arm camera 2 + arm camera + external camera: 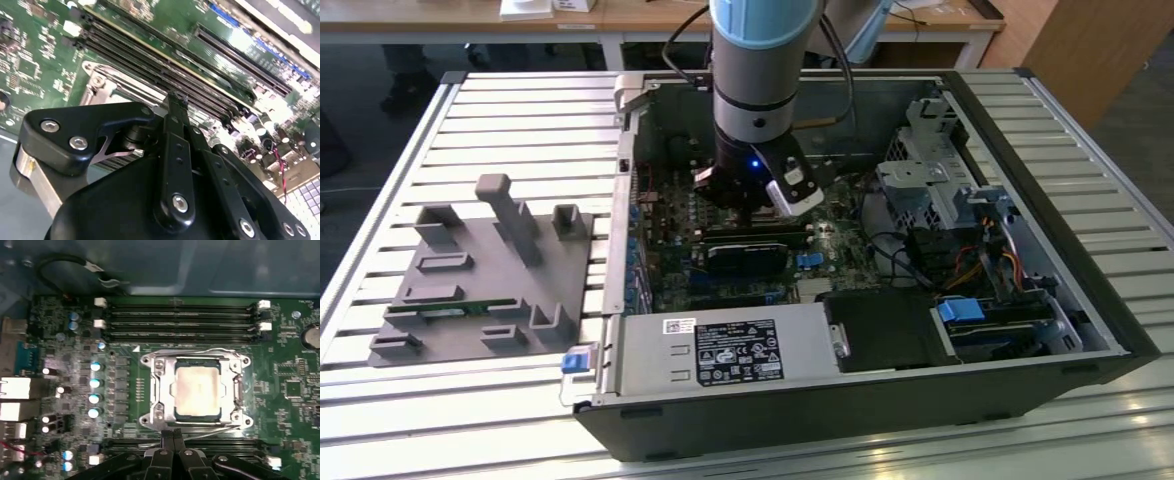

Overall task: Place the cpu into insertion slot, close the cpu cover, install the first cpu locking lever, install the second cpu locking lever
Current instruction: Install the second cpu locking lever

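You see the gripper [172, 436], fingers pressed together, at the edge of the cpu cover [159, 390] lying flat over the cpu [196, 390]. The computer case [1067, 330] rests on a slatted table [520, 110].

Soft even daylight, slight blur, mild glare.

This looks like a robotics lab or test workshop — an opened black metal desktop computer case [881, 400] lies on its side on a ribbed aluminium slatted work table [520, 120]. Beside it sits a grey plastic fixture block with upright pegs and slots [487, 275]. Behind stand light wooden benches on white legs [640, 20] — a dark floor lies beneath them.
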